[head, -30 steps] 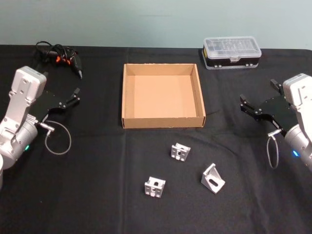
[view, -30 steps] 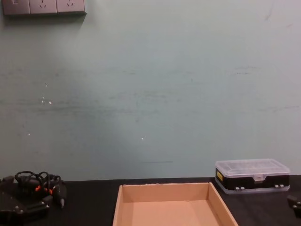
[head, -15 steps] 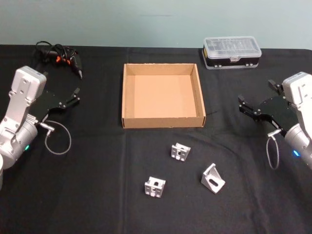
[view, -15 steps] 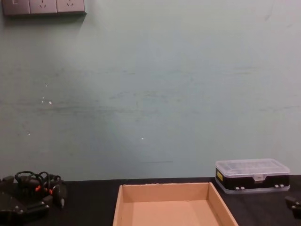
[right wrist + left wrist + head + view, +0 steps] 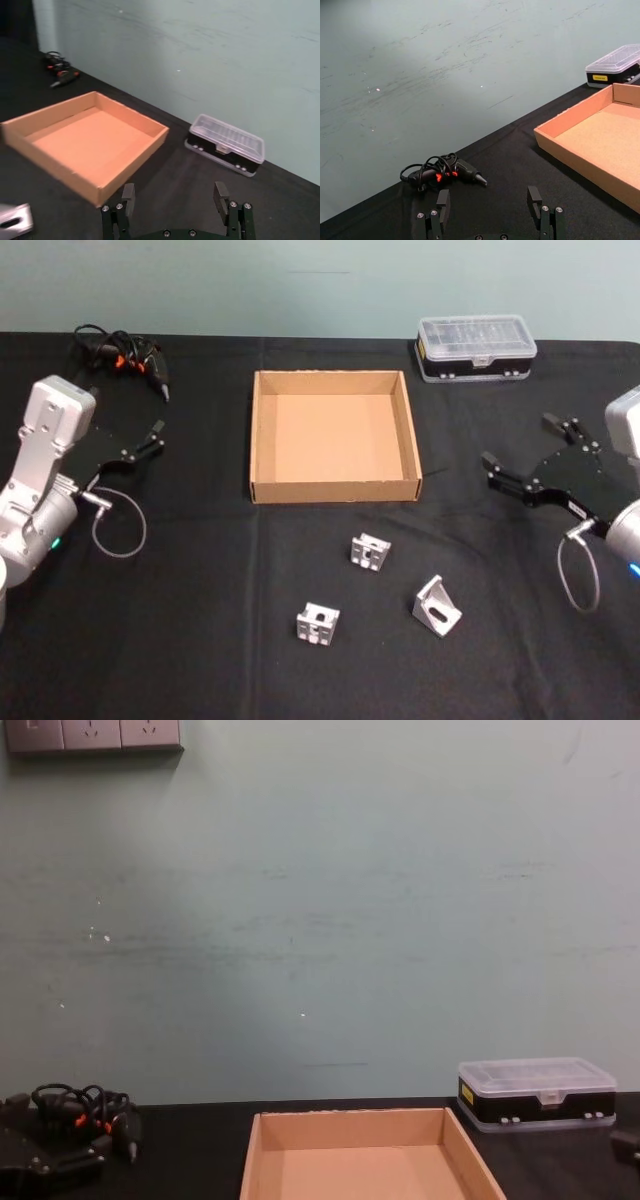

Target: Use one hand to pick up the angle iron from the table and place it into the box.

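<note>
Angle irons: three loose on the table [image 5: 200,640], at 6 o'clock of the box [image 5: 333,490]: right angle iron [image 5: 437,606], middle angle iron [image 5: 370,552], left angle iron [image 5: 317,623]
Right claw [image 5: 520,442]: spread, empty, at 3 o'clock of the box; the right angle iron lies at its 7 o'clock, so this arm looks nearer
Left claw [image 5: 488,200]: spread, empty, parked at 9 o'clock of the box
Hard to make out: each bracket's long axis; the right wrist view cuts one off at its edge
</note>
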